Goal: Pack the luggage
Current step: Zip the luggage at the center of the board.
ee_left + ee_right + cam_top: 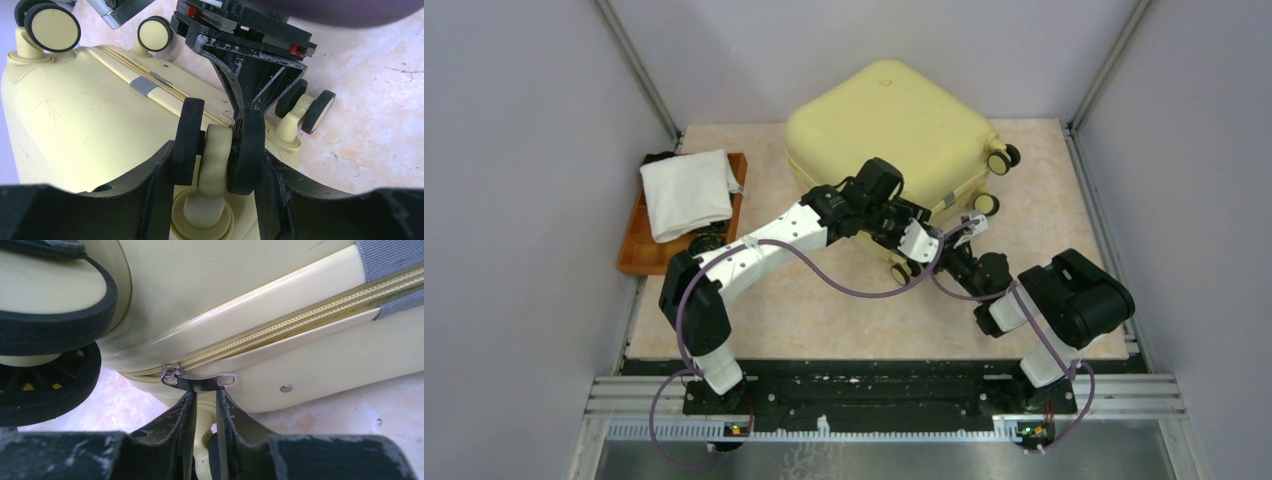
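My right gripper (204, 399): scuffed matt black plastic. Twelve o'clock: luggage (310, 355), smooth glossy shell; zipper pull (200, 382), shiny metal.

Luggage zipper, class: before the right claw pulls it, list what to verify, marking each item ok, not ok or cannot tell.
1. Left claw clamps the near wheel by both tyres: ok.
2. Right claw lined up with the zipper pull: ok.
3. Pull pinched between its fingers: cannot tell; the tab lies across the tips.
4. Zipper track unobstructed: ok along the visible stretch.
5. Luggage resting on the table: ok.
6. Towel packed: not ok, it lies on the tray.
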You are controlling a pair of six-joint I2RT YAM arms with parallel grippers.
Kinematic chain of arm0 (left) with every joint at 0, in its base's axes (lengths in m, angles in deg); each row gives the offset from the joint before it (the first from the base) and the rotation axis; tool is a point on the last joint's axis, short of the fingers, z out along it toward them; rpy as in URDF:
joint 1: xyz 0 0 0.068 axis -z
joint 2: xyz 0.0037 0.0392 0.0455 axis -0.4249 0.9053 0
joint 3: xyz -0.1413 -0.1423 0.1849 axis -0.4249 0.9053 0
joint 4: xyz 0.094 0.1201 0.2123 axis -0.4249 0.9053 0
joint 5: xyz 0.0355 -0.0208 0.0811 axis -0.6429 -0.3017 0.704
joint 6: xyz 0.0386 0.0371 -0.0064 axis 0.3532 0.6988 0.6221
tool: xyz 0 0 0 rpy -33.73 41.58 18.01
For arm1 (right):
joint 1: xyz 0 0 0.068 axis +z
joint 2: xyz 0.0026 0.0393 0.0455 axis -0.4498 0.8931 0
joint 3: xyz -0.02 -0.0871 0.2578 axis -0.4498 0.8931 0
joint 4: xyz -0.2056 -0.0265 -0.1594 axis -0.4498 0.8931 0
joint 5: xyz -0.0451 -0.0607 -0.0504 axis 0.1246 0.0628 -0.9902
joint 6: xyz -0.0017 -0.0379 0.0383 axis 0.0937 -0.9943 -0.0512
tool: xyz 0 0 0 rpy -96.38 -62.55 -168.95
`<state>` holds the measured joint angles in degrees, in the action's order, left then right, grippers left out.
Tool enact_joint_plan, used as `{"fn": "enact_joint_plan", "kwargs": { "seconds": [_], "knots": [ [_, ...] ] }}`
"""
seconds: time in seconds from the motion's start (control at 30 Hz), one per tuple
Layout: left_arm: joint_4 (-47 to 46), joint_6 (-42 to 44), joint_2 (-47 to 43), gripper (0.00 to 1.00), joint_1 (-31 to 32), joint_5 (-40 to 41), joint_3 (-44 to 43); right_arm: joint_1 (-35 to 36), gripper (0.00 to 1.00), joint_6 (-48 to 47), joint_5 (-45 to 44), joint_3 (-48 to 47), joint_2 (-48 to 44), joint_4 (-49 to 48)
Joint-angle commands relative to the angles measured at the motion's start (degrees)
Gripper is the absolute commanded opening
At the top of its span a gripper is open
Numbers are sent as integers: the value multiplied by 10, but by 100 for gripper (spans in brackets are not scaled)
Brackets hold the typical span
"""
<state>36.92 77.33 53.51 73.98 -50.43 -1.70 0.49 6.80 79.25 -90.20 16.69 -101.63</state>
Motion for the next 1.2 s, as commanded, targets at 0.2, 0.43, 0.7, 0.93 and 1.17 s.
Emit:
{"fn": "enact_joint_plan", "kwargs": {
  "seconds": [0.2,0.43,0.7,0.93,1.17],
  "knots": [
    [-120,-117,-70,0,-16,6,-11,13,19,-2,46,-24,-32,-30],
    [-115,-120,-72,0,-16,3,-12,23,17,-10,43,-19,-50,-5],
    [-130,-161,-71,0,-22,1,-11,25,0,4,21,1,-54,-36],
    [-164,-245,-57,0,-32,2,-22,63,0,-17,-22,23,-63,-67],
    [-137,-311,-6,0,-49,-13,-96,113,0,-38,-83,37,-43,-111]
  ]
}}
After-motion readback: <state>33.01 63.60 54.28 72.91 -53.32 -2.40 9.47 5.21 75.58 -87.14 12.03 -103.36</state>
